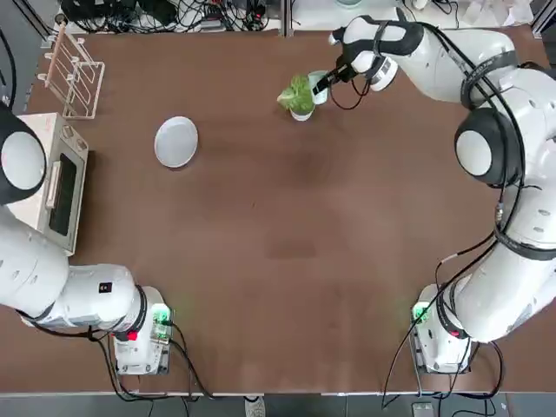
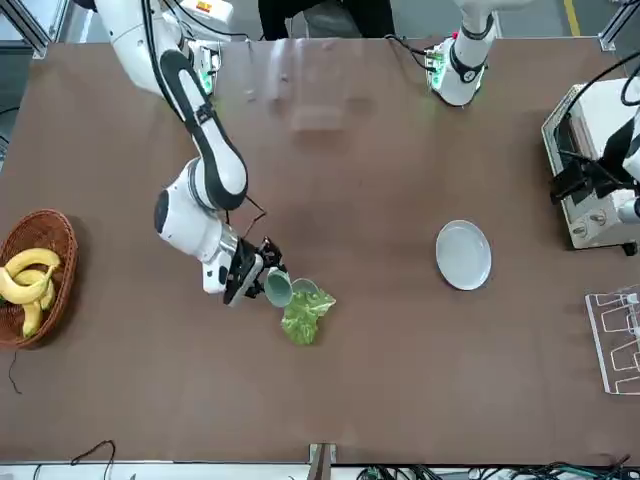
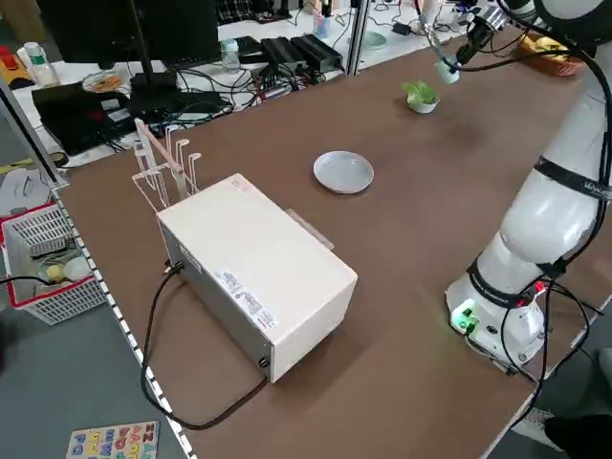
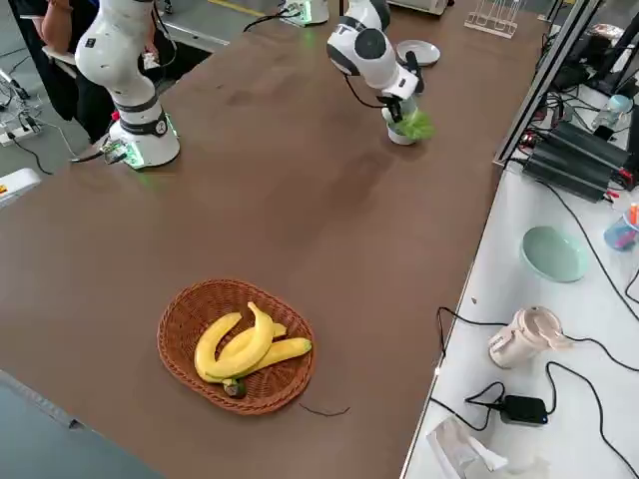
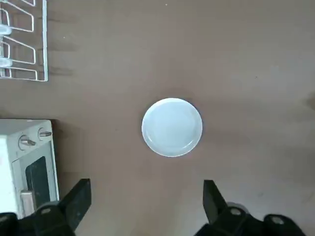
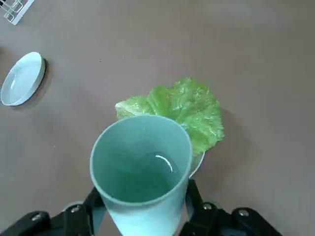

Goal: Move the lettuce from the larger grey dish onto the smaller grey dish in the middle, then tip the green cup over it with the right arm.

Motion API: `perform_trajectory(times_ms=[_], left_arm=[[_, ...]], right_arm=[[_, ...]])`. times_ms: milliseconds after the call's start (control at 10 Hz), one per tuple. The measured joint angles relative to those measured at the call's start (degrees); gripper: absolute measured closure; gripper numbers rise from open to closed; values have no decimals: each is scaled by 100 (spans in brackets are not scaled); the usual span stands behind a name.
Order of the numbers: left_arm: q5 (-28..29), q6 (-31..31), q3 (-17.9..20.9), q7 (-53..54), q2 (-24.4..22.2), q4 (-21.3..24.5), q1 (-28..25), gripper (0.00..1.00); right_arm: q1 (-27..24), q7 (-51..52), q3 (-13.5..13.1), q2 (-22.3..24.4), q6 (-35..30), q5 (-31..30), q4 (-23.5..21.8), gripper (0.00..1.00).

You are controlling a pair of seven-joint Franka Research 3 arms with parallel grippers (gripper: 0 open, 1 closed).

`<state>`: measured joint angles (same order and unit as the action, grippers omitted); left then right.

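1. Top view: right claw (image 1: 323,83) sits upper centre of the frame, clamped on the green cup (image 1: 318,87), which is tipped toward the lettuce (image 1: 296,94). The lettuce already lies on the smaller grey dish (image 1: 301,113). The larger grey dish (image 1: 176,141), upper left, is bare. Left arm is moving slowly at lower left.

2. Front view: cup (image 2: 277,288) is centre-left with its mouth angled at the lettuce (image 2: 304,316), rim just beside the leaves. The plate (image 2: 464,255) sits well apart at right.

3. Left side view: cup (image 3: 446,69) hangs above and beside the lettuce bowl (image 3: 422,105), upper right of the frame.

4. Right side view: the lettuce (image 4: 415,124) overhangs the bowl (image 4: 399,135), top centre.

5. Left wrist view: left claw (image 5: 146,206) fingers are spread wide with nothing between them, the plate (image 5: 172,127) mid-frame below it.

6. Right wrist view: fingers (image 6: 92,205) pinch the cup (image 6: 141,167) low on its wall. The cup looks light, stiff and smooth, so I'd judge it could slip when tilted; a mid-wall grip on opposite sides seems best. The lettuce (image 6: 185,112) is soft, floppy and light, likely to shift if the rim nudges it. The small bowl looks light too and could slide on the desk (image 6: 256,59).
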<state>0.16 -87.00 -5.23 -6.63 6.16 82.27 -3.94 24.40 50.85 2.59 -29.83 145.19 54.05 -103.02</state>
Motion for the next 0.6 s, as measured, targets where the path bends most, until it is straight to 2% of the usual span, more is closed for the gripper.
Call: perform_trajectory(times_ms=[600], left_arm=[[0,-20,-5,4,4,-49,-13,0]], right_arm=[[209,-1118,-132,-317,-334,0,352,32]])
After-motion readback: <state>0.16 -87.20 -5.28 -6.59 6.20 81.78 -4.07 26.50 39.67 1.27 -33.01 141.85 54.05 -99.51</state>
